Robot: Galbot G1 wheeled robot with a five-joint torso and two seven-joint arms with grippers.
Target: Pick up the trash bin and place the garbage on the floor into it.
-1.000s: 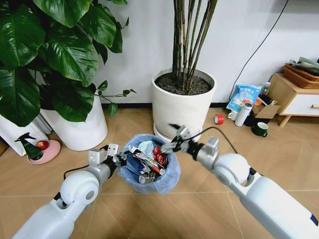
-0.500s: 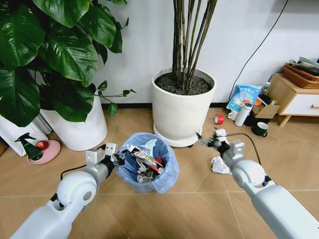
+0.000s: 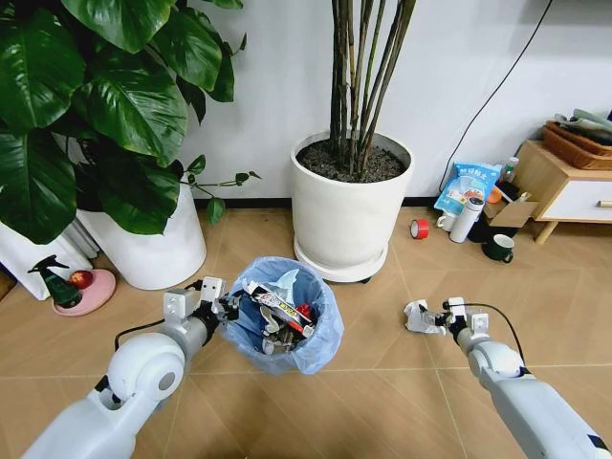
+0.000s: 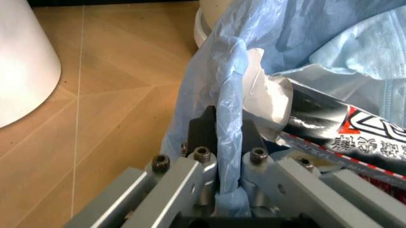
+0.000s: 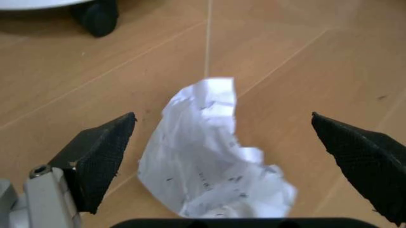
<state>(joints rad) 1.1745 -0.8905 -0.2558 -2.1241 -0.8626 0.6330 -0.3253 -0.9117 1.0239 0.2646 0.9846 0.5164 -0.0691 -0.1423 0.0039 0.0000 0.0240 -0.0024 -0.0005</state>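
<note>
The trash bin [image 3: 287, 320], with a crinkly light-blue bag over its rim, stands low over the floor [image 3: 363, 392] and holds several wrappers and tissues. My left gripper [image 3: 226, 308] is shut on its near-left rim; in the left wrist view the gripper [image 4: 229, 142] pinches the blue bag of the trash bin [image 4: 317, 38] beside a printed wrapper [image 4: 343, 123]. A crumpled white tissue [image 3: 416, 317], one piece of the garbage, lies on the tiles right of the bin. My right gripper [image 3: 432, 319] is down at it, open, with the tissue [image 5: 209, 161] between its spread fingers [image 5: 101, 152].
A big white plant pot [image 3: 349, 206] on casters stands just behind the bin, and another pot [image 3: 153, 244] with broad leaves stands at the left. A red tape roll [image 3: 420, 229], a bottle [image 3: 468, 219], a mug [image 3: 499, 249] and a wooden cabinet [image 3: 564, 182] are at the back right.
My right arm swung from above the bin out to the right and down to the tissue on the floor. The left gripper kept its hold on the bin's rim.
</note>
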